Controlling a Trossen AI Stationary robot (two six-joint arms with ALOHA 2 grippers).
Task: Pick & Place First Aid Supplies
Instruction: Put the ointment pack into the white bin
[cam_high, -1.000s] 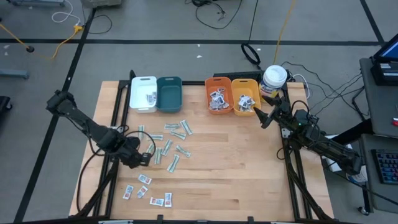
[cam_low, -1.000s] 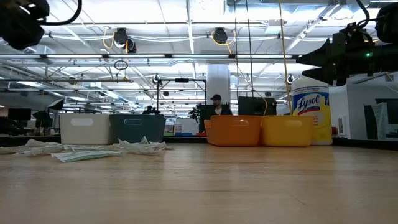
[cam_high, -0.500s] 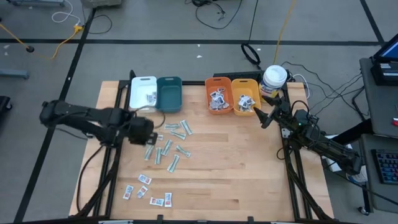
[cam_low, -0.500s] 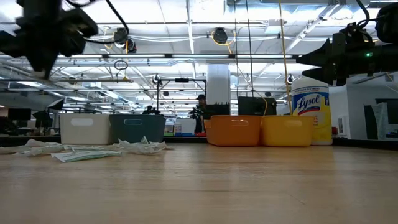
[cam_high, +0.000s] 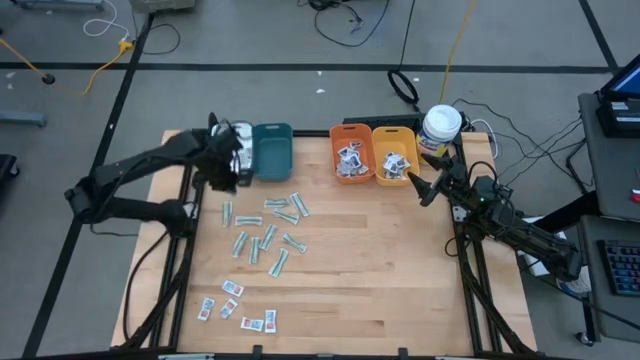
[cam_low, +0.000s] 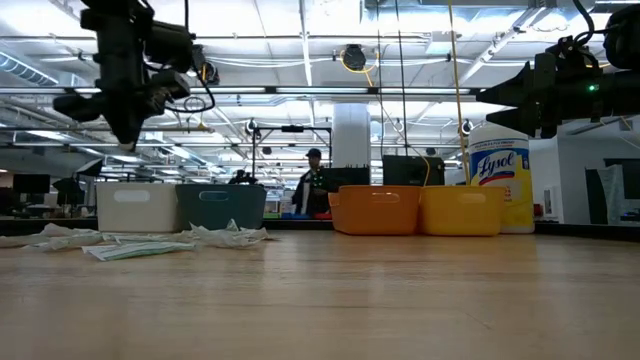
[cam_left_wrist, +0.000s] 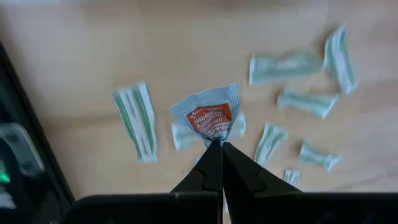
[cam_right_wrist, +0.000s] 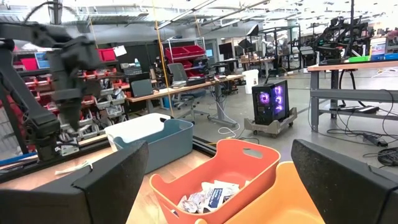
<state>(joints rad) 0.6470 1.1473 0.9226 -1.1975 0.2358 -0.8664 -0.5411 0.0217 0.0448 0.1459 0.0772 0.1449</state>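
Observation:
My left gripper (cam_high: 224, 168) hangs high above the table at the white bin (cam_low: 137, 207), pointing down, shut on a small white packet with red print (cam_left_wrist: 210, 117). In the low view it (cam_low: 128, 132) stands well above the bin's rim. Pale-green strips (cam_high: 266, 226) lie scattered flat on the wood near the bins. Several more red-print packets (cam_high: 236, 306) lie near the front left. My right gripper (cam_high: 420, 186) waits open beside the yellow bin (cam_high: 394, 156), holding nothing. My left gripper pinches the packet's edge (cam_left_wrist: 215, 138) between its two fingertips (cam_left_wrist: 209, 163). The fingers come from above, pointing down. The packet is lifted clear of the table and spreads out below the tips, its printed face showing.
A teal bin (cam_high: 272, 150) stands right of the white one. An orange bin (cam_high: 350, 155) and the yellow bin hold white packets with dark print. A white canister with a yellow label (cam_high: 440, 128) stands at the far right. Bare wood lies at the centre and right.
My left gripper has swung from the table's near left toward the far edge, up to the white bin, turning about as it went. It has stayed shut, and the packet has gone with it, clear of the table.

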